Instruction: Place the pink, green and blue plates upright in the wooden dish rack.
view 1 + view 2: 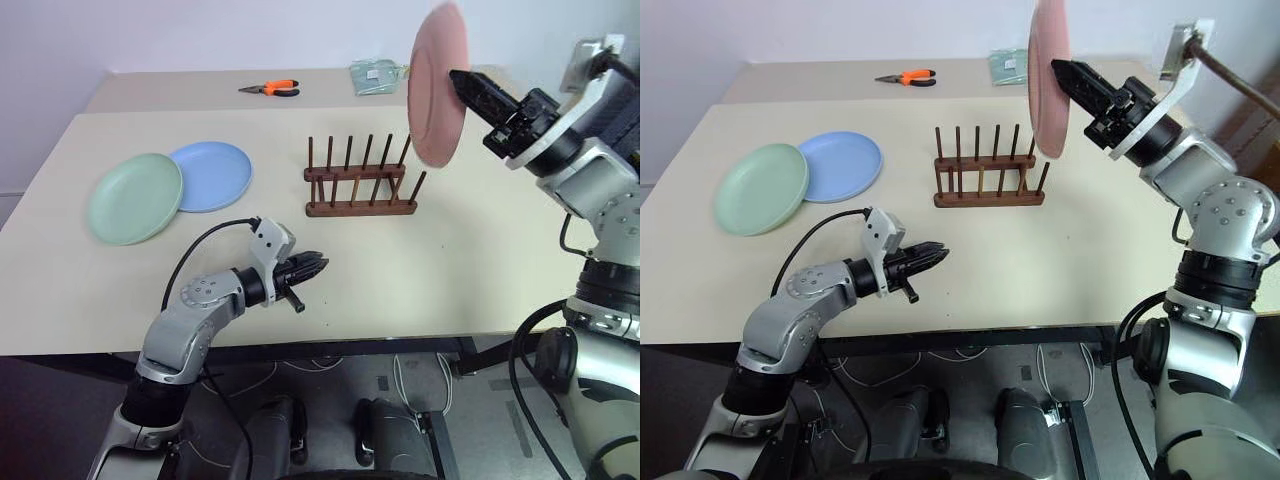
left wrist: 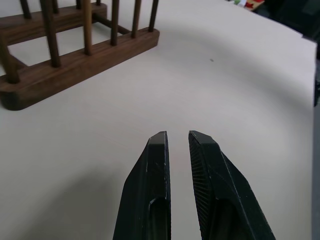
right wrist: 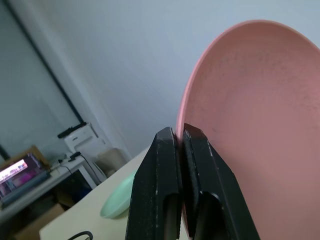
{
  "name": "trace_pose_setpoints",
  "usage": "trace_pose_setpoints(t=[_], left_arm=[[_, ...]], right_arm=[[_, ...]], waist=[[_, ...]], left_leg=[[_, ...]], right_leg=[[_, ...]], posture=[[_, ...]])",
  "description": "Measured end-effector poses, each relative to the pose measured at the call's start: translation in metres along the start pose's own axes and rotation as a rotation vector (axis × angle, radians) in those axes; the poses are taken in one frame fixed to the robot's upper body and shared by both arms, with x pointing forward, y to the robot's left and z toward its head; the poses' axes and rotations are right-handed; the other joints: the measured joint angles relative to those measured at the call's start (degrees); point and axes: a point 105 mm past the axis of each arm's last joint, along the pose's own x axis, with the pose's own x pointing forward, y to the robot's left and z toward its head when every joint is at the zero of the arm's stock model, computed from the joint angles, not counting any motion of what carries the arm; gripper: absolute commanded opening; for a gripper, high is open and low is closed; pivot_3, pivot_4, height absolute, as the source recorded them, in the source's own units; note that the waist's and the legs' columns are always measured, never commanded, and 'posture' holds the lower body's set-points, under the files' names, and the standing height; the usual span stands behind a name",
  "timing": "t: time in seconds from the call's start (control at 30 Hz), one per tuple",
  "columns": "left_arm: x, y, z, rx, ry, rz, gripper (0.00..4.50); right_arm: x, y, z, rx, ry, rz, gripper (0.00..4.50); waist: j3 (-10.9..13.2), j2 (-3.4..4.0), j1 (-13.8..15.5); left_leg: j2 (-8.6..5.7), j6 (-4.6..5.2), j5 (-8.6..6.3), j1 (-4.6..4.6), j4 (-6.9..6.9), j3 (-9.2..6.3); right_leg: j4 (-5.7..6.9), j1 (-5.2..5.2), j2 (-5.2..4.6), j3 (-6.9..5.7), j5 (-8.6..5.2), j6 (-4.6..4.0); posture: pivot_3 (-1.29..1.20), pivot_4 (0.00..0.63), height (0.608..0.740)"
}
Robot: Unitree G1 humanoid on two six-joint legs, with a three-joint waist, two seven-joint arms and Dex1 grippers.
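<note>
The pink plate (image 1: 437, 85) hangs upright in the air, above and just right of the right end of the wooden dish rack (image 1: 360, 185). My right gripper (image 1: 456, 76) is shut on its rim, as the right wrist view shows with the pink plate (image 3: 255, 125) clamped between the black fingers (image 3: 162, 165). The rack stands at the table's middle with nothing between its pegs. On the left lie the green plate (image 1: 135, 198) and the blue plate (image 1: 215, 175), flat, the green rim over the blue. My left gripper (image 1: 322, 262) hovers low near the front edge, shut, holding nothing.
Orange-handled pliers (image 1: 272, 88) and a pale green packet (image 1: 376, 76) lie at the back of the table (image 1: 450, 280). A black cable loops over my left wrist. The table's front edge runs just below my left arm.
</note>
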Motion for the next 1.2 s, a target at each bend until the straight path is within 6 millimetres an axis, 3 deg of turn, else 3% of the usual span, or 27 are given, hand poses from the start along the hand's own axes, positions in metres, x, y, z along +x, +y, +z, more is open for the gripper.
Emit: trace_pose_setpoints(t=[0.63,0.73,0.83,1.03,1.1,1.17,1.2], left_arm=[[-0.004,-0.005,-0.004,-0.016,0.004,0.022,0.63],[-0.005,-0.005,-0.002,-0.011,0.0,0.022,0.63],[-0.005,-0.004,0.0,-0.031,-0.015,0.03,1.55],[-0.01,0.014,0.015,-0.096,-0.119,0.161,4.44],[-0.015,0.035,0.032,-0.143,-0.22,0.299,4.44],[-0.033,0.069,0.055,-0.19,-0.358,0.526,4.44],[-0.046,0.086,0.064,-0.204,-0.414,0.652,4.5]], right_arm=[[0.018,-0.034,-0.007,0.178,0.037,-0.039,0.05],[0.019,-0.047,-0.011,0.188,0.048,-0.093,1.45],[0.021,-0.06,-0.012,0.129,0.058,-0.167,2.95],[0.029,-0.065,0.009,-0.365,0.012,-0.254,2.97],[0.026,-0.063,0.024,-0.508,-0.038,-0.292,2.97],[0.016,-0.062,0.036,-0.654,-0.07,-0.333,2.97],[0.01,-0.061,0.04,-0.714,-0.072,-0.343,3.53]], waist=[[0.0,0.0,0.0],[0.0,0.0,0.0],[0.0,0.0,-0.1],[0.0,-0.01,0.0],[0.0,-0.04,0.2],[0.0,-0.09,0.2],[0.0,-0.09,0.2]], left_leg=[[0.04,0.04,0.0,0.0,0.0,0.13],[0.04,0.04,0.0,0.01,-0.01,0.13],[0.04,0.04,0.0,0.0,-0.01,0.15],[0.04,0.02,0.01,0.0,0.0,0.16],[0.04,0.02,0.02,0.0,0.01,0.13],[0.04,0.01,0.02,0.0,0.02,0.12],[0.04,0.01,0.02,0.01,0.01,0.12]], right_leg=[[0.0,0.0,0.25,0.04,0.0,0.02],[0.0,-0.01,0.26,0.04,0.0,0.02],[0.01,-0.02,0.26,0.05,0.0,0.02],[0.01,-0.02,0.27,0.05,-0.01,0.04],[0.01,0.0,0.26,0.05,0.0,0.05],[-0.01,0.02,0.26,0.05,0.0,0.05],[-0.02,0.02,0.26,0.05,0.0,0.05]], posture=[[0.0,0.15,0.74],[0.0,0.15,0.74],[0.0,0.15,0.74],[0.0,0.15,0.74],[0.0,0.15,0.74],[0.0,0.15,0.74],[0.0,0.15,0.74]])
